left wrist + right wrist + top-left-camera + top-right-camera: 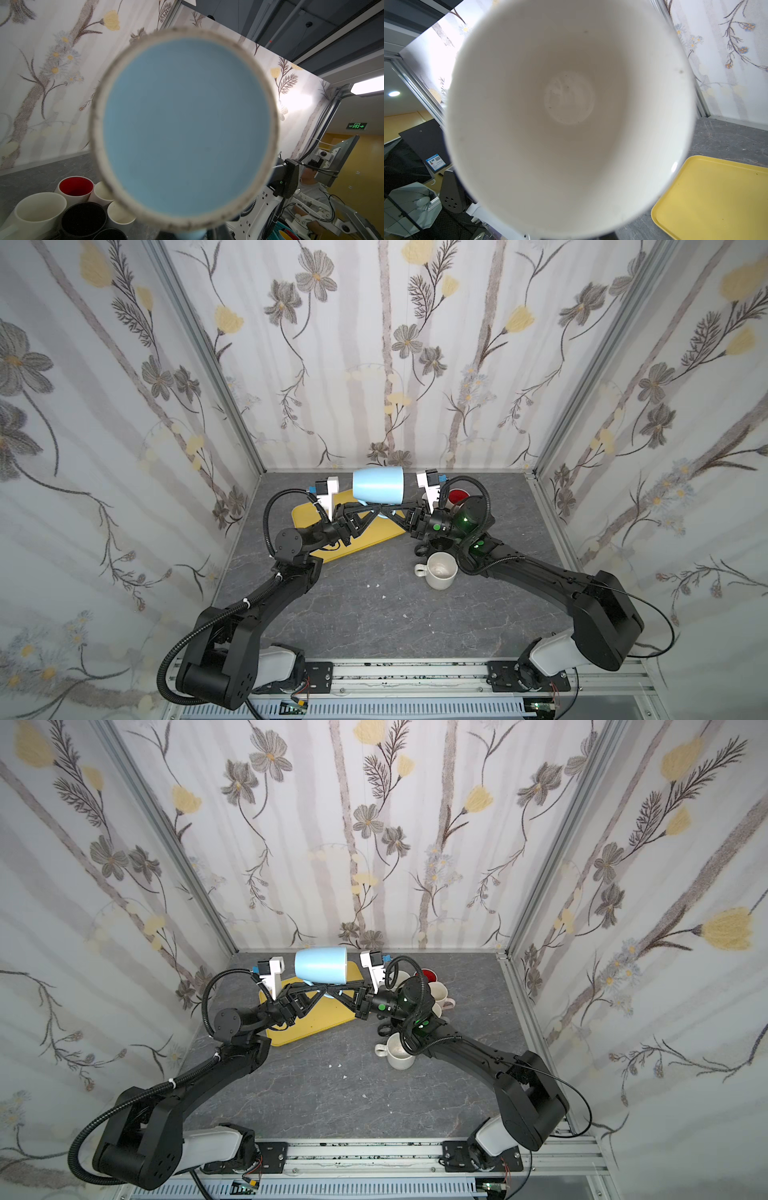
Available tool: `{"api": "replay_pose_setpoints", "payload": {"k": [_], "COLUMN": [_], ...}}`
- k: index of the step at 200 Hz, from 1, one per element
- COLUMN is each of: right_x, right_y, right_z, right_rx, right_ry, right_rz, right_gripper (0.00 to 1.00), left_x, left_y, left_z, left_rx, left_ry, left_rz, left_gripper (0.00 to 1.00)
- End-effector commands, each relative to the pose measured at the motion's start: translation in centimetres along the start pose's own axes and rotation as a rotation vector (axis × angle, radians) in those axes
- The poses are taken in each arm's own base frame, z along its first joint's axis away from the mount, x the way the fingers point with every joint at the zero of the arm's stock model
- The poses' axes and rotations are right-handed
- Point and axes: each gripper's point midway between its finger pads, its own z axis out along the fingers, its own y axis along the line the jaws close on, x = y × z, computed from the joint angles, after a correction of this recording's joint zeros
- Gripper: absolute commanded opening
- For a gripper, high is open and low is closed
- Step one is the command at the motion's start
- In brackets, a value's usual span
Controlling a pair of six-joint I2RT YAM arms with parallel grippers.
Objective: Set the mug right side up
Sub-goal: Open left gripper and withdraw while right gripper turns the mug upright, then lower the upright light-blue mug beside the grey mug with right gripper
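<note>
Both top views show the left gripper [371, 511] reaching in over the yellow tray [305, 516], its tips at the handle beneath the blue mug [379, 485]. Its jaw width cannot be told. The blue mug hangs in the air above the tray's far edge, lying on its side, base to the left and opening to the right. The right gripper [391, 511] meets the same handle, and is most likely closed on it. A cream mug [441, 570] stands upright on the table [374, 614] further right.

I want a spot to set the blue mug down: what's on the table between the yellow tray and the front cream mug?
Nothing: both top views show bare grey table between the yellow tray and the front cream mug.
</note>
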Motion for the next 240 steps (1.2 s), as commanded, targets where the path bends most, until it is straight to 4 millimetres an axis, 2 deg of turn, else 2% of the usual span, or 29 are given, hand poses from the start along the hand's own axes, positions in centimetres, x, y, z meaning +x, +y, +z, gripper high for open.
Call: {"api": "replay_pose_setpoints", "payload": {"k": [1,26,38,42,68,86,100,124,144,154,182,215,240], "right_x": [-2.3,-2.8,-3.0,-3.0,-3.0,-2.8,-2.3,-1.3,-0.7,-0.3,1.8,4.8,5.9], "right_y": [0.7,0.9,0.7,0.6,-0.9,-2.1,-3.2,-4.7,-4.8,-4.9,-5.4,-5.8,-5.8], "right_z": [-0.6,-1.2,-1.7,-1.9,-3.8,-5.7,-7.5,-11.6,-15.1,-16.7,-20.7,-23.9,-24.9], "right_rx": [0.025,0.069,0.106,0.123,0.282,0.435,0.567,0.781,0.911,0.970,1.105,1.172,1.162], "right_ry": [-0.082,-0.092,-0.092,-0.089,-0.043,0.021,0.103,0.229,0.294,0.323,0.448,0.599,0.649], "right_rz": [-0.097,-0.138,-0.158,-0.165,-0.232,-0.300,-0.350,-0.424,-0.463,-0.472,-0.444,-0.427,-0.436], "right_gripper": [0.00,0.00,0.00,0.00,0.00,0.00,0.00,0.00,0.00,0.00,0.00,0.00,0.00], "left_x": [0.1,0.2,0.5,0.1,0.4,0.7,1.0,2.2,2.8,3.7,4.7,5.5,5.7], "left_y": [-0.8,-0.7,-0.2,-1.0,-0.8,0.0,1.4,3.4,4.1,5.3,6.4,7.2,7.3], "left_z": [-0.1,-0.1,-0.1,-0.2,-0.3,-0.3,-0.4,-0.3,0.3,0.7,2.0,3.4,4.1], "left_rx": [0.025,0.017,0.001,0.010,-0.010,-0.045,-0.105,-0.173,-0.176,-0.182,-0.150,-0.075,0.015], "left_ry": [0.009,0.017,0.025,0.020,0.033,0.048,0.052,0.083,0.102,0.116,0.121,0.103,0.073], "left_rz": [0.042,0.037,0.031,0.050,0.070,0.078,0.072,0.073,0.072,0.047,0.013,-0.069,-0.134], "left_gripper": [0.35,0.54,0.57,0.58,0.62,0.62,0.62,0.62,0.61,0.61,0.60,0.57,0.53]}}
